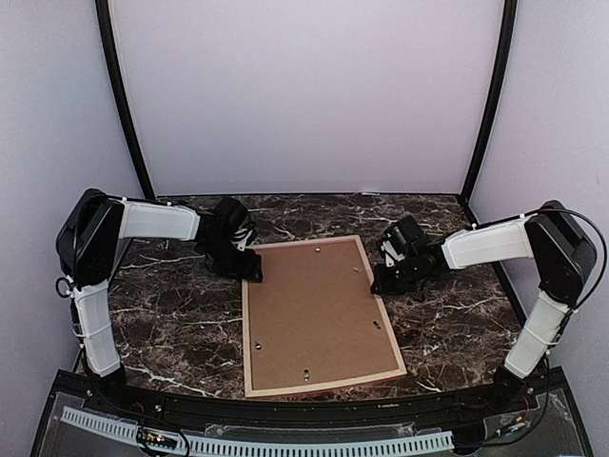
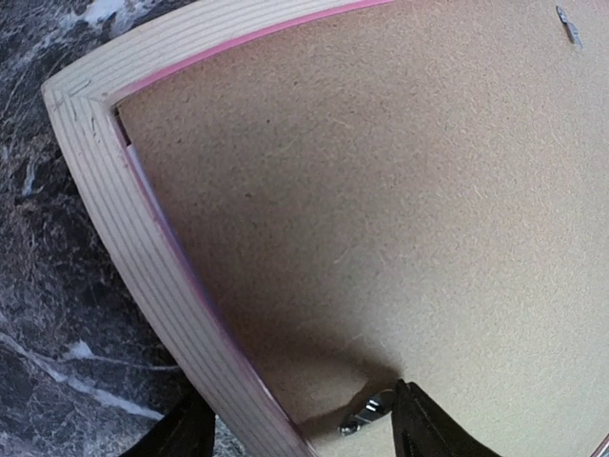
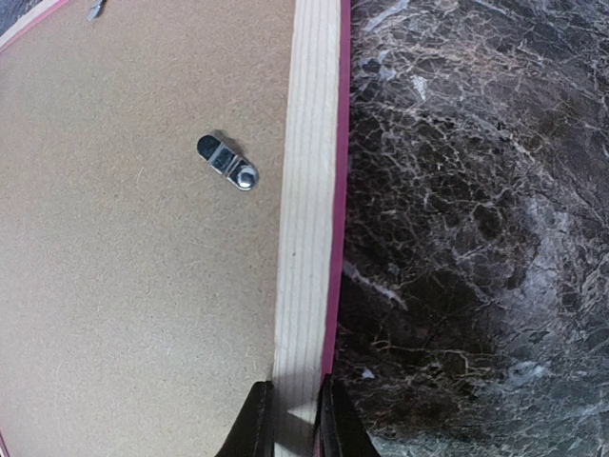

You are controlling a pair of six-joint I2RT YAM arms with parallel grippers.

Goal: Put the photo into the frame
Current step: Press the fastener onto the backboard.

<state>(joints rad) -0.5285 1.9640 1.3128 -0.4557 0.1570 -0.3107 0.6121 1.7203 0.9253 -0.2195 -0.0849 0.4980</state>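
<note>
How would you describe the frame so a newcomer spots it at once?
In the middle of the dark marble table lies a large rectangle, back side up. The frame is its thin pale-wood border with a pink edge, unlike the plain brown board it surrounds.

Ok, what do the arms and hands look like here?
Both the left arm and right arm have white shells with black joints and thin black cables running alongside. The left hand and right hand are black, each with two fingers.
</note>
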